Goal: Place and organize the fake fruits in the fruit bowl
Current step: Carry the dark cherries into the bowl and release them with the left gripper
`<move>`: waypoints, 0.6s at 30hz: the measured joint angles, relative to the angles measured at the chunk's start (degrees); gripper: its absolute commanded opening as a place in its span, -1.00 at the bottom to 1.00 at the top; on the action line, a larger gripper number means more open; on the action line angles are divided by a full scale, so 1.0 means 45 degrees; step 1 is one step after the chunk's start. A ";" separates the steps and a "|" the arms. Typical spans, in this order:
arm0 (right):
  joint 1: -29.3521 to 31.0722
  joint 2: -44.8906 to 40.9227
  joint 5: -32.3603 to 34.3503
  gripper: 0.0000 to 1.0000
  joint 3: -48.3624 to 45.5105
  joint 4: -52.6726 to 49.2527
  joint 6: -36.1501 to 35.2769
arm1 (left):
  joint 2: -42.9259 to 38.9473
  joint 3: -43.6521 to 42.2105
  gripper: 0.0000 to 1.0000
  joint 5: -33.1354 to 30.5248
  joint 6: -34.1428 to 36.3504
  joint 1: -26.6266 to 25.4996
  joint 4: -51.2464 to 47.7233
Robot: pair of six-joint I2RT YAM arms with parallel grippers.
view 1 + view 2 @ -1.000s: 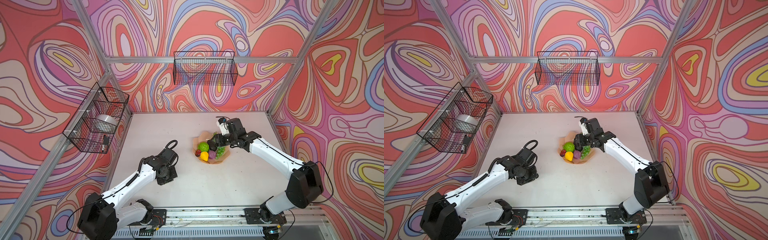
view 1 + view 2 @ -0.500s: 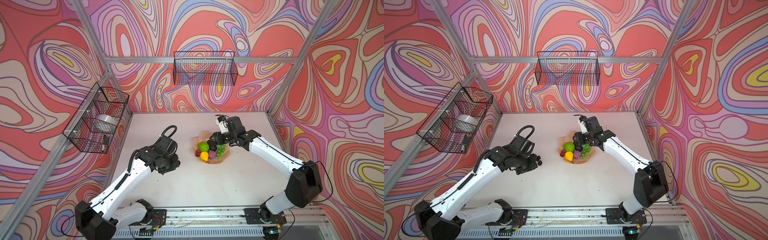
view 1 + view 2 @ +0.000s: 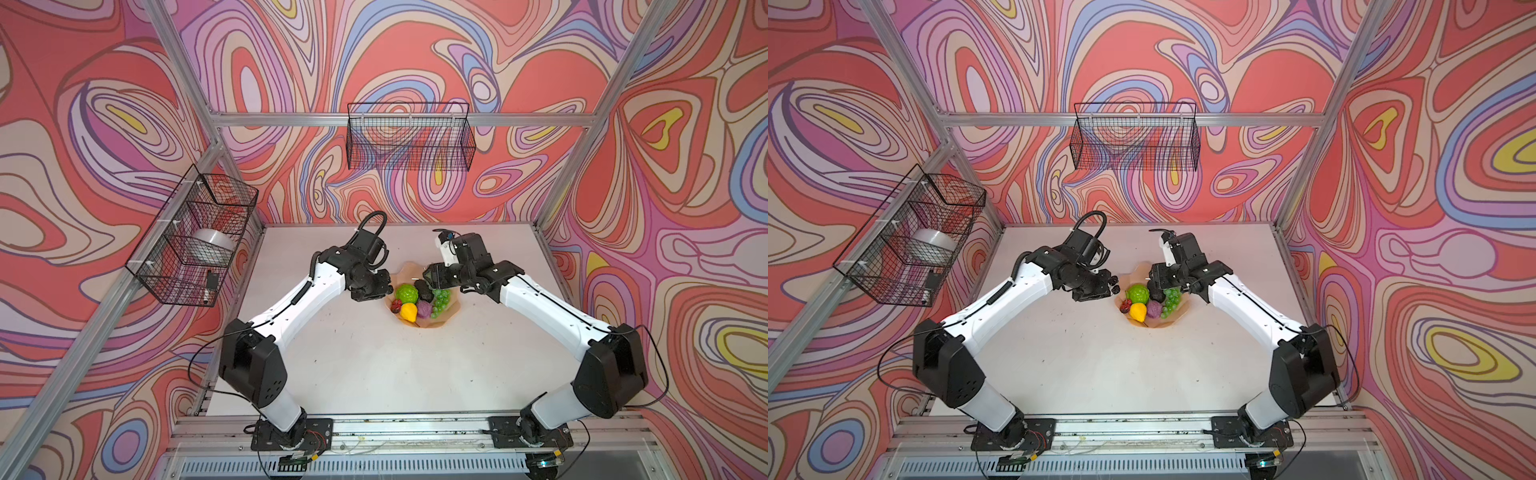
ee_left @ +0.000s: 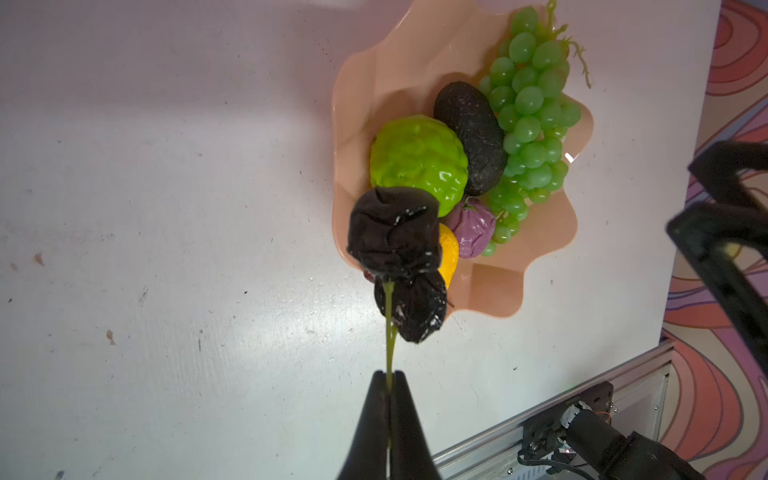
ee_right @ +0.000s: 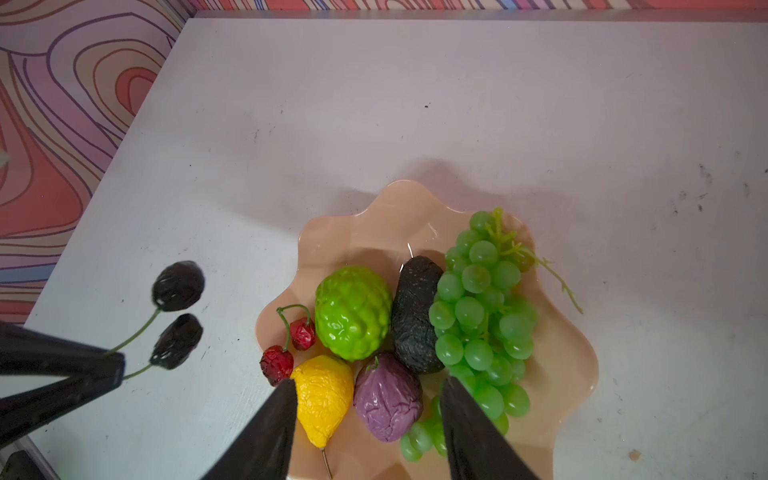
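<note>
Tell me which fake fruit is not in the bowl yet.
The black berries, pinched by their green stems in the shut left gripper, hang beside the fruit bowl; every other fruit lies inside it.

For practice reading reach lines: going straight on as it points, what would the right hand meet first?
Probably the purple fruit in the fruit bowl, lying just ahead of the right hand; depth unclear.

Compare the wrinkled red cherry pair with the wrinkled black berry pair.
The red cherry pair lies at the rim of the peach scalloped bowl; the black berry pair hangs by its stems from the shut left gripper. The cherries are red, the berries black. Both are wrinkled twins on thin stems.
</note>
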 measured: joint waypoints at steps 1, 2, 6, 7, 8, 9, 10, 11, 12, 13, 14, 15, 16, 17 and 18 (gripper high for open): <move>0.0000 -0.0024 0.0044 0.16 -0.0029 0.0000 -0.0010 | 0.0316 0.0214 -1.00 -0.0039 0.0063 0.0000 0.0019; 0.0000 -0.0063 0.0073 0.17 -0.0068 0.0000 -0.0019 | 0.0690 0.0452 -1.00 -0.0102 0.0146 0.0000 0.0092; 0.0000 -0.0219 0.0117 0.17 -0.0316 0.0015 -0.0024 | 0.1671 0.0918 -1.00 -0.0389 0.0330 0.0000 0.0291; 0.0000 -0.0238 0.0117 0.17 -0.0364 0.0015 -0.0024 | 0.1855 0.1020 -1.00 -0.0476 0.0374 0.0000 0.0282; 0.0000 -0.0238 0.0117 0.17 -0.0423 0.0010 -0.0024 | 0.2050 0.1156 -1.00 -0.0559 0.0413 0.0000 0.0291; 0.0000 -0.0238 0.0112 0.17 -0.0481 0.0010 -0.0024 | 0.2283 0.1350 -1.00 -0.0617 0.0461 0.0000 0.0291; 0.0000 -0.0238 0.0112 0.17 -0.0525 0.0000 -0.0024 | 0.2477 0.1515 -1.00 -0.0665 0.0510 0.0000 0.0316; 0.0000 -0.0238 0.0112 0.17 -0.0568 -0.0005 -0.0024 | 0.2671 0.1642 -1.00 -0.0695 0.0568 0.0000 0.0364; 0.0000 -0.0243 0.0112 0.17 -0.0602 0.0000 -0.0019 | 0.2841 0.1724 -1.00 -0.0743 0.0641 0.0000 0.0398; 0.0000 -0.0243 0.0112 0.17 -0.0636 0.0005 -0.0019 | 0.2958 0.1753 -1.00 -0.0782 0.0719 0.0000 0.0432; 0.0000 -0.0243 0.0112 0.17 -0.0665 0.0000 -0.0019 | 0.3094 0.1758 -1.00 -0.0806 0.0806 0.0000 0.0452; 0.0000 -0.0253 0.0112 0.17 -0.0699 0.0000 -0.0019 | 0.3201 0.1763 -1.00 -0.0831 0.0855 0.0000 0.0457; 0.0000 -0.0267 0.0112 0.17 -0.0729 0.0000 -0.0019 | 0.3308 0.1758 -1.00 -0.0845 0.0952 0.0000 0.0457; 0.0000 -0.0287 0.0112 0.17 -0.0743 -0.0005 -0.0019 | 0.3410 0.1758 -1.00 -0.0860 0.1030 0.0000 0.0452; 0.0000 -0.0296 0.0117 0.17 -0.0748 -0.0005 -0.0019 | 0.3458 0.1758 -1.00 -0.0879 0.1064 0.0000 0.0457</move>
